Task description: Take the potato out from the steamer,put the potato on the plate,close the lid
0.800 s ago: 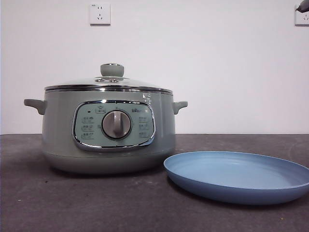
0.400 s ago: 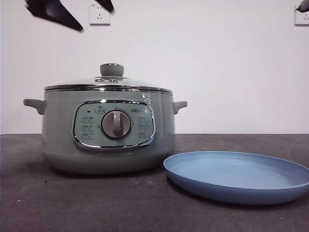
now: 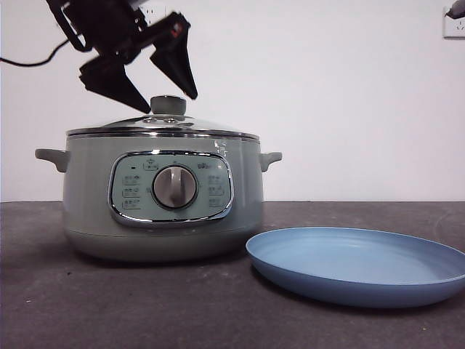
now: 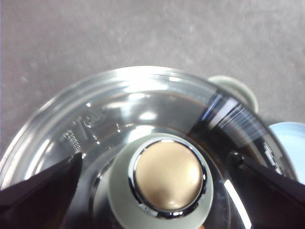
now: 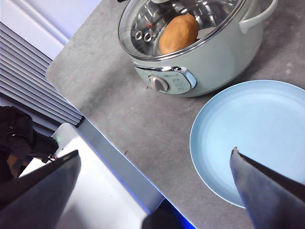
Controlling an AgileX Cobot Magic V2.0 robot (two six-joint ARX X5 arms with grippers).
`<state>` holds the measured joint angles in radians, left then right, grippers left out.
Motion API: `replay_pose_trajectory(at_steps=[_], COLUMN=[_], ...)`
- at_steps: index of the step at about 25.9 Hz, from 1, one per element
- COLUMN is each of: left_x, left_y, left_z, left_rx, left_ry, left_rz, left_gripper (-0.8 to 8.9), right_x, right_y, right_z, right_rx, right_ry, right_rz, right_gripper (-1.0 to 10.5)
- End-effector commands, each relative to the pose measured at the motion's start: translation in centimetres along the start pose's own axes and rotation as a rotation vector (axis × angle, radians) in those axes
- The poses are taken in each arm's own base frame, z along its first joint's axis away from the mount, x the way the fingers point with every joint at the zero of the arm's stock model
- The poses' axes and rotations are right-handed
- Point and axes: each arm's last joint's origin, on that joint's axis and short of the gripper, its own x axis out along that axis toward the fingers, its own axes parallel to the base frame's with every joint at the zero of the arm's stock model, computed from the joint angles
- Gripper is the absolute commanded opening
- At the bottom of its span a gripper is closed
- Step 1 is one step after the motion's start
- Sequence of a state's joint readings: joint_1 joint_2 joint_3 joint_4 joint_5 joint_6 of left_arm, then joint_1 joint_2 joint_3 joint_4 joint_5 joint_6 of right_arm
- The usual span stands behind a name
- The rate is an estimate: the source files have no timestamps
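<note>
Nearest to me on the grey worktop [image 3: 145,305] lies the plate [image 3: 360,265], a wide shallow blue dish at about four o'clock from the pot, bare, its rim just beside the pot's base but not touching it as far as I can tell. Behind it, at roughly ten o'clock, stands the steamer [image 3: 163,196], dial facing me, with the lid [image 3: 163,125] seated flat on its rim. The potato [image 5: 178,33] is inside the steamer, showing golden-brown through the glass in the right wrist view, lying toward one side of the pot. Over the lid hangs the left end effector [image 3: 163,91], its two black jaws spread wide apart and angled down, one tip either side of the knob [image 4: 167,174] and clear of it. The left wrist view agrees: the knob sits centred between the jaws with glass showing on both sides. The right end effector [image 5: 155,162] waits high and well back from the pot, jaws apart and holding nothing. To my eye the lid must come off first, and the knob is the only sensible hold: small, rounded and smooth, so a squeeze low on its waist, under the chrome-ringed cap, should slip least. The glass looks heavy for its size and brittle, so it wants a level lift and a gentle set-down. The potato should be firm and smooth-skinned, best gripped across its short middle.
</note>
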<state>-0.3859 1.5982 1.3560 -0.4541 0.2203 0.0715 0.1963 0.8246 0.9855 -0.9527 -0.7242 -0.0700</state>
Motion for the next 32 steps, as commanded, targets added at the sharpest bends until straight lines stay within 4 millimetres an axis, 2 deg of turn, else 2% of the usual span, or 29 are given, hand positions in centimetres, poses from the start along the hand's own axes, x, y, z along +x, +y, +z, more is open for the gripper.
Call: replay_pose_trajectory(at_steps=[1,3,4,5,6,9,11,14,17,18,24,32], left_x=[0.3,0.3,0.4,0.4,0.4,0.4,0.4,0.4,0.4,0.4,-0.2,-4.5], left_y=[-0.6,-0.9,-1.0,-1.1,-1.2,-1.2,-1.2,-1.2,-1.2,-1.2,-1.3,-1.9], left_z=[0.1,0.2,0.1,0.0,0.0,-0.1,-0.2,-0.2,-0.2,-0.2,0.1,1.5], left_rx=[0.028,0.036,0.038,0.038,0.037,0.033,0.033,0.031,0.029,0.029,0.032,0.043], left_ry=[-0.003,-0.004,0.0,0.009,0.015,0.027,0.031,0.03,0.032,0.032,0.011,-0.113], left_rz=[0.006,0.032,0.042,0.04,0.038,0.038,0.037,0.034,0.029,0.028,0.03,0.043], left_gripper=[6.55,6.42,5.64,4.36,3.65,3.1,2.16,2.09,0.14,-0.12,-0.09,-0.09], right_x=[0.0,0.0,0.0,0.0,0.0,0.0,0.0,0.0,0.0,0.0,0.0,0.0], right_y=[0.0,0.0,0.0,0.0,-0.1,-0.1,-0.1,-0.1,-0.1,-0.1,-0.1,-0.2], right_z=[0.0,0.0,0.0,0.0,0.0,0.0,0.0,0.0,0.0,0.0,0.0,0.8], right_rx=[-0.002,-0.002,-0.002,-0.002,-0.002,-0.002,-0.002,-0.002,-0.002,-0.002,0.0,0.023], right_ry=[-0.002,-0.002,-0.002,0.0,0.001,0.002,0.002,0.002,0.002,0.002,0.002,-0.066], right_rz=[0.0,-0.002,-0.006,-0.025,-0.044,-0.058,-0.058,-0.058,-0.058,-0.058,-0.058,-0.059], right_gripper=[6.3,6.3,6.3,6.3,6.3,6.3,6.3,6.3,6.3,6.3,6.3,6.3])
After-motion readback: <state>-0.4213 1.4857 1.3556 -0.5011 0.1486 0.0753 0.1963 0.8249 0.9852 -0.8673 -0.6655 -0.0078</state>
